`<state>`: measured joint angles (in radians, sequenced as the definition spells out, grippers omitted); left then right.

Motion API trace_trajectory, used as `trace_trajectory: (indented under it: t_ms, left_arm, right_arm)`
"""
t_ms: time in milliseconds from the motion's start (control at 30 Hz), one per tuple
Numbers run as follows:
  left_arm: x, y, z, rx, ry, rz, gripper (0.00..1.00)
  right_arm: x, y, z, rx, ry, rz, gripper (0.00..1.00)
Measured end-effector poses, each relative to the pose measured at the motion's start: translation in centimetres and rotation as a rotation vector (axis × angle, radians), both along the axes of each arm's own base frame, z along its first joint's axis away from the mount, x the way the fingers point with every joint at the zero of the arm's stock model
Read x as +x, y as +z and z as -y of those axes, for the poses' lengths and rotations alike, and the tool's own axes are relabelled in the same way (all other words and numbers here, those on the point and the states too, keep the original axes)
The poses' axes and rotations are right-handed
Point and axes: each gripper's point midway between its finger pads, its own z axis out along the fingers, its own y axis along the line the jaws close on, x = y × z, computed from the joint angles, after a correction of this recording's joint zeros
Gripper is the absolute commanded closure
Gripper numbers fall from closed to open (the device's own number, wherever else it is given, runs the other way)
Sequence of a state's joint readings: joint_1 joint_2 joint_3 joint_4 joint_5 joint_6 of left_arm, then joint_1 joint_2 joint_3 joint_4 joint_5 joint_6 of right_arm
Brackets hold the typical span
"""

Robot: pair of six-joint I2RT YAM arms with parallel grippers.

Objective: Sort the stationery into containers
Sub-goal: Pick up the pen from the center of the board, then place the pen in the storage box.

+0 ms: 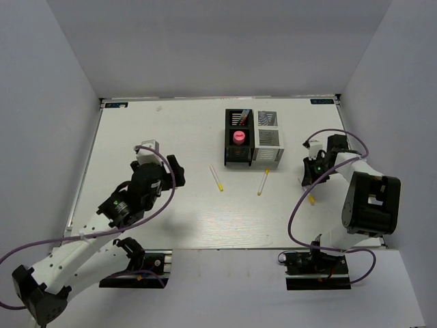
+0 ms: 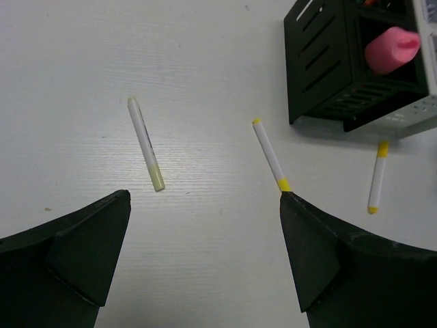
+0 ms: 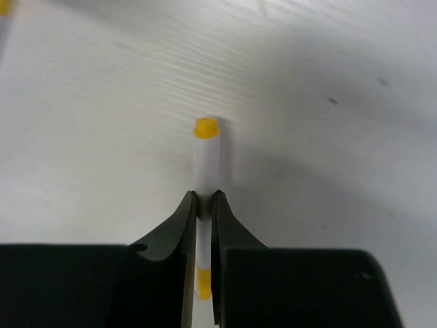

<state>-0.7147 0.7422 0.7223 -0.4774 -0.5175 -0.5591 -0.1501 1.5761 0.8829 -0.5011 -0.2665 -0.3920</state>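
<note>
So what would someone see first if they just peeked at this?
The bright pink tube pops out first, sitting in the black box at the far middle of the table. Then the right claw, on the table's right side, pinching a thin white-and-yellow pen.

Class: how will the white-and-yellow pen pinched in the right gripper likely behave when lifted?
The white-and-yellow pen looks thin and straight, so probably stiff and light. Its round barrel would likely roll if dropped. The right gripper pinches it with narrow tips, so it may pivot.
</note>
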Motion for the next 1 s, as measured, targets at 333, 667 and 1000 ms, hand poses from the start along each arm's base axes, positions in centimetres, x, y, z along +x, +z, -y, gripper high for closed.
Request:
trace_trajectory:
  t_ms: [333, 667, 1000]
  left_arm:
    - [0.9, -6.9, 1.0, 0.190, -0.032, -0.212, 0.00]
    - [2.1, -8.8, 0.6, 0.263, 0.010, -0.295, 0.02]
    - [2.5, -9.4, 0.1, 0.281, 0.039, -0.315, 0.02]
  right_arm:
    - [8.4, 14.1, -5.3, 0.234, 0.326, 0.392, 1.00]
    - [8.7, 19.9, -11.3, 0.447, 0.590, 0.574, 1.00]
    - [11.4, 21.7, -15.9, 0.595, 0.807, 0.727, 1.00]
